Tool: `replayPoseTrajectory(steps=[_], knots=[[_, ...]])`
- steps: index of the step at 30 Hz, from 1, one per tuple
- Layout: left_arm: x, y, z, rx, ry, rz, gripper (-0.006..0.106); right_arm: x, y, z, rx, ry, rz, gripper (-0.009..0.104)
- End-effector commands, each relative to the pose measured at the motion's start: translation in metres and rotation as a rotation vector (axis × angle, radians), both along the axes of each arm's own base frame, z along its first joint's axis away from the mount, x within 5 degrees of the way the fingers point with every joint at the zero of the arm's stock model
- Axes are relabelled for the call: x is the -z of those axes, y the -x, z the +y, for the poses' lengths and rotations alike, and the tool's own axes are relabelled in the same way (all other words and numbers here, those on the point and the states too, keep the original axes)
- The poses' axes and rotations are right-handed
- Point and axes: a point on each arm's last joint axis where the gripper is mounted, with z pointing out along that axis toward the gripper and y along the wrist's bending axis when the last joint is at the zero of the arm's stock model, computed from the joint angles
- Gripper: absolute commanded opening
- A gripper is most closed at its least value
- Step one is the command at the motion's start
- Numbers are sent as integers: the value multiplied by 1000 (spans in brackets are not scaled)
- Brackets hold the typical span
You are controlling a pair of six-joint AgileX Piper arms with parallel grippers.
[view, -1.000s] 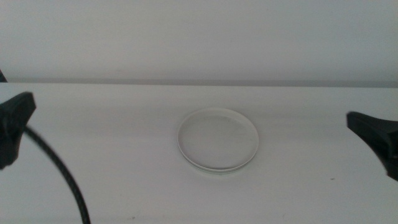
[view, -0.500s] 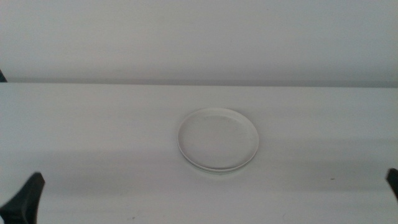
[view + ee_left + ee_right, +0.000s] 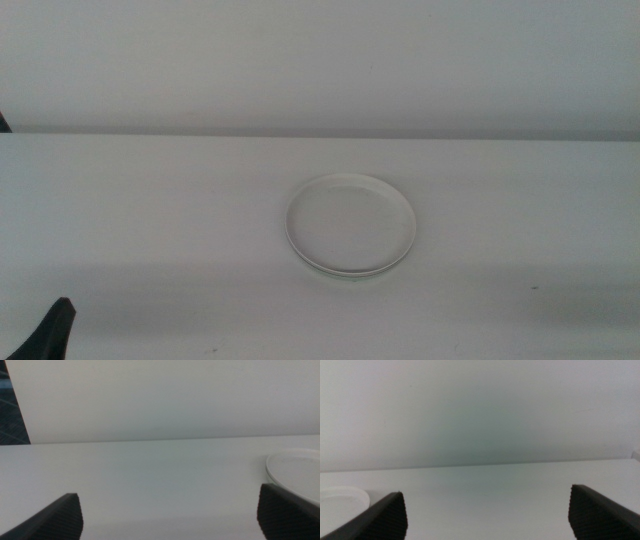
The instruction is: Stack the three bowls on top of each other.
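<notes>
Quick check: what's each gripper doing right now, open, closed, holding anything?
Left gripper: open, holding nothing, low near the table's front left, away from the stacked bowls.
Right gripper: open, holding nothing, out of the middle view.

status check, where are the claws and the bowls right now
Left claw open, empty, low at the table's near left corner. Right claw open, empty, out of the middle view. Bowl stack mid-table, untouched; separate bowls hard to tell. Nothing in the way.
</notes>
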Motion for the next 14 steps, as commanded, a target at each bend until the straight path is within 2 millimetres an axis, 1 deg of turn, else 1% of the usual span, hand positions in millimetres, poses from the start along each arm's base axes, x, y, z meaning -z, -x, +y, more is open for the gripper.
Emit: replayPoseTrajectory(steps=[1,14], knots=[[12,1,0,-4,-8,0,94,11,1,-1,9,2,-16,86],[11,1,1,-5,-26,-10,94,11,1,-1,10,-5,-19,86]])
